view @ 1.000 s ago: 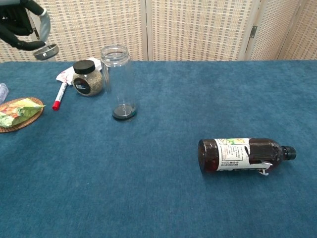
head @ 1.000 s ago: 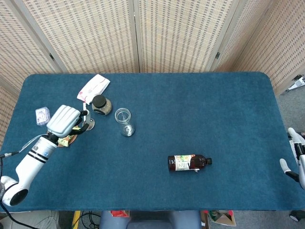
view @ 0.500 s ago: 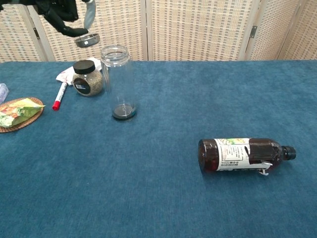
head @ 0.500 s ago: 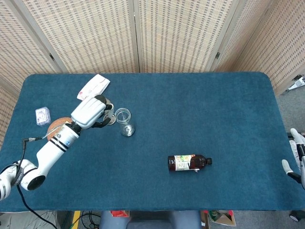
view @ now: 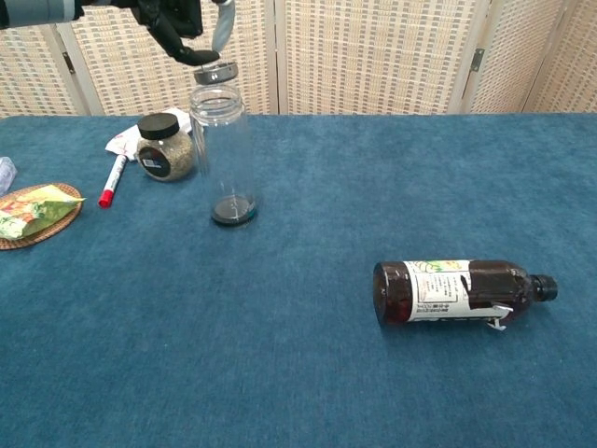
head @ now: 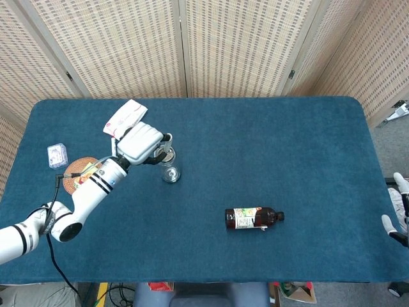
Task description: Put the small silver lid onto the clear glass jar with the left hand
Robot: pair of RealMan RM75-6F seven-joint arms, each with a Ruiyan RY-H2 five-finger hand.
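The clear glass jar point(view: 222, 154) stands upright on the blue table, left of centre; in the head view the jar point(head: 169, 167) is partly covered by my left hand. My left hand point(view: 182, 26) holds the small silver lid point(view: 216, 73) just above the jar's open mouth, with a small gap between lid and rim. From above, the left hand point(head: 143, 144) sits over the jar's top and the lid shows between its fingertips. My right hand point(head: 399, 208) shows only at the far right edge of the head view, off the table, holding nothing, fingers apart.
A black-lidded spice jar point(view: 165, 147) and a red-capped marker point(view: 113, 180) lie left of the glass jar. A snack plate point(view: 34, 214) sits at the left edge. A brown bottle point(view: 462, 289) lies on its side at centre right.
My left hand has carried the silver lid rightward, from far left of the table to just above the glass jar's mouth. The right hand has barely moved.
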